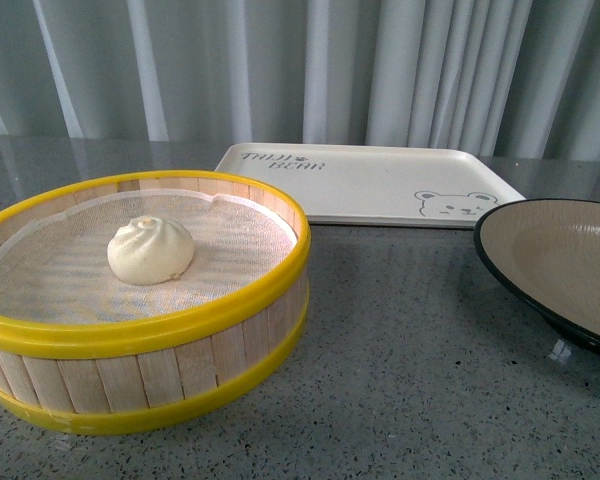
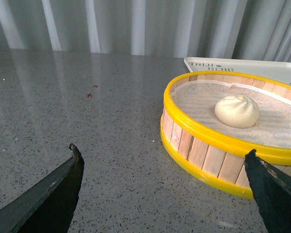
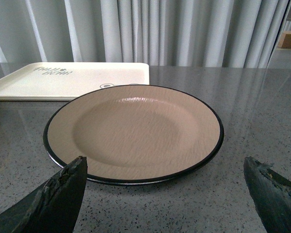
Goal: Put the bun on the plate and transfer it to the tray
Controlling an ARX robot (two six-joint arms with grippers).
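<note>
The cream-white bun (image 1: 151, 250) with a pleated swirl lies on the mesh inside the yellow-rimmed steamer basket (image 1: 180, 330), at the left of the front view. The bun (image 2: 236, 111) also shows in the left wrist view, beyond my open left gripper (image 2: 162, 155), which hovers over the counter beside the basket. The beige plate (image 1: 540, 290) with a black rim sits at the right edge. My open right gripper (image 3: 165, 165) faces the empty plate (image 3: 203, 155) from its near side. The cream tray (image 1: 380, 185) with the bear print lies behind. Neither arm appears in the front view.
Grey speckled counter (image 1: 400, 380) carries everything. Grey-white curtains (image 1: 380, 70) hang along the back. The basket wall (image 2: 199, 155) stands close to the left gripper's one finger. The tray (image 3: 68, 80) lies just behind the plate in the right wrist view.
</note>
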